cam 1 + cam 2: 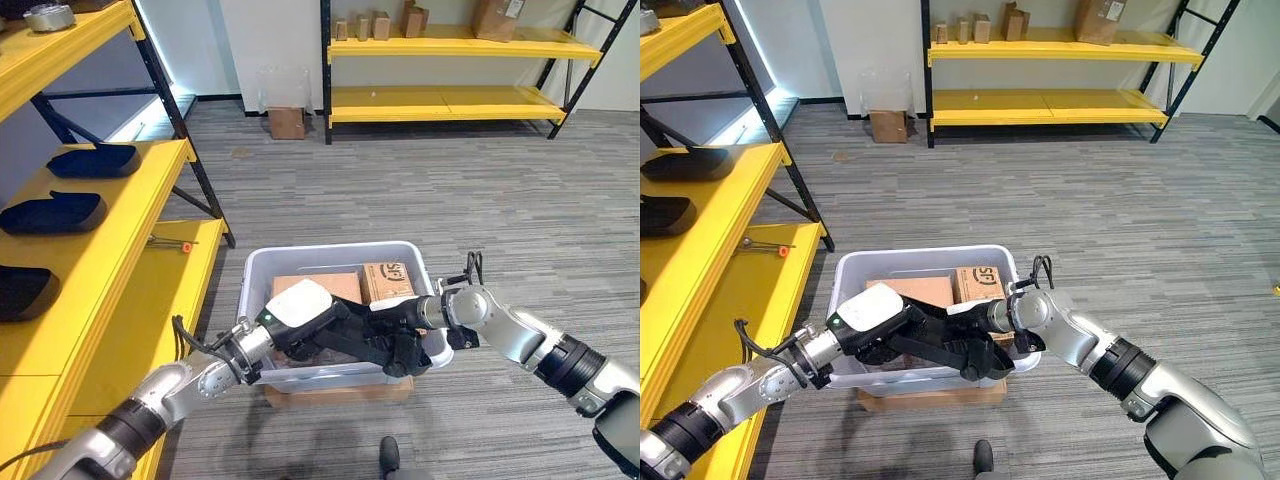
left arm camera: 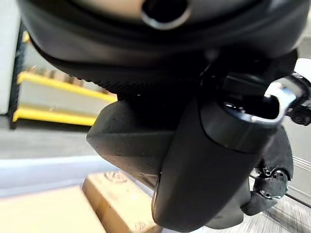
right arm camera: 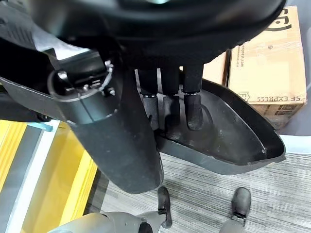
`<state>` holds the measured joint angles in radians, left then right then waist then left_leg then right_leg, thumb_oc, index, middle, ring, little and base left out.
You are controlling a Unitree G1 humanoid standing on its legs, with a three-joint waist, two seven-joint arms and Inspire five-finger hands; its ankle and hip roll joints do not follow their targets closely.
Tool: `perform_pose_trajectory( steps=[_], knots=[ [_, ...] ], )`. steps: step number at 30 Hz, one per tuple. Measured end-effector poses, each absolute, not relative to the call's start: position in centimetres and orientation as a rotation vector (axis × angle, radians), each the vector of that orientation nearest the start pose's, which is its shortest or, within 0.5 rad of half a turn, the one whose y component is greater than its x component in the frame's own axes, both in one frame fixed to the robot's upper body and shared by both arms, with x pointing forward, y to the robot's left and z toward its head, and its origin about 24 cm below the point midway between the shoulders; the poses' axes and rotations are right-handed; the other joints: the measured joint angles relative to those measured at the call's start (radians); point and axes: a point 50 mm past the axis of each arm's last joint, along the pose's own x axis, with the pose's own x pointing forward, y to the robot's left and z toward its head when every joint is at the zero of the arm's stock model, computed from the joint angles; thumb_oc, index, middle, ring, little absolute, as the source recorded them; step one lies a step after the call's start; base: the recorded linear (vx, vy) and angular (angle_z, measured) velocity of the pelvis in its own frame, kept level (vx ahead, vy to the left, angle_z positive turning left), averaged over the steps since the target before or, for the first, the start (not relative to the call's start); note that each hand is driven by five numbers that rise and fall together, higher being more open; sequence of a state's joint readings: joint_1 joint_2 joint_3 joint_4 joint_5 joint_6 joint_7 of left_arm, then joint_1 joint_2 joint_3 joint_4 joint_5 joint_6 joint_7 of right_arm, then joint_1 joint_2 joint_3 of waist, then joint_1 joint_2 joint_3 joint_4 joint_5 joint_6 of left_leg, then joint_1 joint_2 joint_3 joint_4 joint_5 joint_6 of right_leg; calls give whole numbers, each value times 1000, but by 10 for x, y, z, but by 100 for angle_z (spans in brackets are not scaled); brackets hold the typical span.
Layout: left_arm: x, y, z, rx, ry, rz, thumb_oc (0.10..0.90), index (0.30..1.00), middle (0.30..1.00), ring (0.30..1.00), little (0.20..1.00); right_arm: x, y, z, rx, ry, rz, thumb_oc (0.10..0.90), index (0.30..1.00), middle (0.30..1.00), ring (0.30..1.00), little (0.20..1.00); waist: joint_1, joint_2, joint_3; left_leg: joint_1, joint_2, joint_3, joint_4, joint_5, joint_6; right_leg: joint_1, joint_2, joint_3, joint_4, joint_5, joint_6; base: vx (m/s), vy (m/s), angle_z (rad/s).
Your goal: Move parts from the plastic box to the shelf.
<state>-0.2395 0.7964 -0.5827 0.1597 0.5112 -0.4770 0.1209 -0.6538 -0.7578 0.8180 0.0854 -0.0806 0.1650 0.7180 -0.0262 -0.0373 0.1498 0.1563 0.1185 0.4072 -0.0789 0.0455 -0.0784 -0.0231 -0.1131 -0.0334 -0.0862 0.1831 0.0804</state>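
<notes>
A pale grey plastic box [image 1: 330, 252] stands on the floor in front of me with cardboard cartons inside. Over its near rim, both hands hold one black curved moulded part [image 1: 388, 352]. My left hand [image 1: 300, 303], with a white cover, grips the part's left end, and its thumb [image 2: 204, 170] presses on the part [image 2: 124, 141]. My right hand [image 1: 408, 314] grips the right end. In the right wrist view its fingers [image 3: 192, 109] curl inside the part's hollow [image 3: 233, 141]. On my left, the yellow shelf [image 1: 120, 225] carries similar black parts [image 1: 95, 160] [image 1: 50, 212] [image 1: 20, 290].
Two cartons [image 1: 320, 285] [image 1: 388, 280] lie in the box, which rests on flat cardboard [image 1: 340, 393]. An orange-handled screwdriver [image 1: 172, 243] lies on the lower shelf board. A far yellow rack [image 1: 460, 40] holds cartons, with a small carton [image 1: 287, 122] on the floor. A person's shoes [image 3: 240, 201] stand on the near side of the box.
</notes>
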Motion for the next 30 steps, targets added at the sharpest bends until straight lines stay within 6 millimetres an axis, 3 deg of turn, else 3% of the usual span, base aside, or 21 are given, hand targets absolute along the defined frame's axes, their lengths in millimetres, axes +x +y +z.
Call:
perform_pose_trajectory(
  steps=[5,12,20,21,22,23,30],
  knots=[
    [238,167,39,1059,-276,-719,400,300,300,300,300,287,-125,70,-1142,260,1204,400,300,300,300,300,4,-6,3,0,-1,-2,0,-1,1,1,-2,-1,-4,-6,7,0,0,0],
    [228,173,21,882,-84,-676,400,300,300,300,300,283,-130,66,-1129,228,1192,400,300,300,300,300,5,-18,10,0,0,-3,0,-3,1,2,-3,-3,-7,-7,7,0,0,0],
    [224,172,14,834,-18,-683,400,300,300,300,300,279,-132,60,-1124,224,1188,400,300,300,300,300,20,-19,11,3,-1,-16,0,-5,4,13,-5,-14,-7,-12,5,12,-6,5],
    [224,172,13,833,-17,-683,400,300,300,300,300,279,-132,60,-1122,226,1186,551,511,511,511,511,25,-19,11,3,0,-18,0,-8,8,14,-5,-16,-7,-15,8,40,-10,3],
    [224,172,13,833,-16,-681,400,300,300,300,300,279,-132,60,-1123,225,1185,649,649,649,649,649,28,-19,11,3,0,-20,0,-8,8,15,-5,-18,-7,-15,8,29,-6,9],
    [224,173,14,834,-14,-679,400,300,300,300,300,280,-132,61,-1123,224,1181,900,1000,1000,1000,1000,30,-19,11,3,0,-26,0,-8,8,19,-6,-26,-7,-16,8,32,-3,13],
    [230,180,18,736,5,-566,400,300,300,300,300,300,-130,85,-956,165,988,900,1000,1000,1000,1000,34,-18,11,7,-1,-40,0,-5,4,32,-8,-35,-7,-16,4,23,8,6]
  ],
)
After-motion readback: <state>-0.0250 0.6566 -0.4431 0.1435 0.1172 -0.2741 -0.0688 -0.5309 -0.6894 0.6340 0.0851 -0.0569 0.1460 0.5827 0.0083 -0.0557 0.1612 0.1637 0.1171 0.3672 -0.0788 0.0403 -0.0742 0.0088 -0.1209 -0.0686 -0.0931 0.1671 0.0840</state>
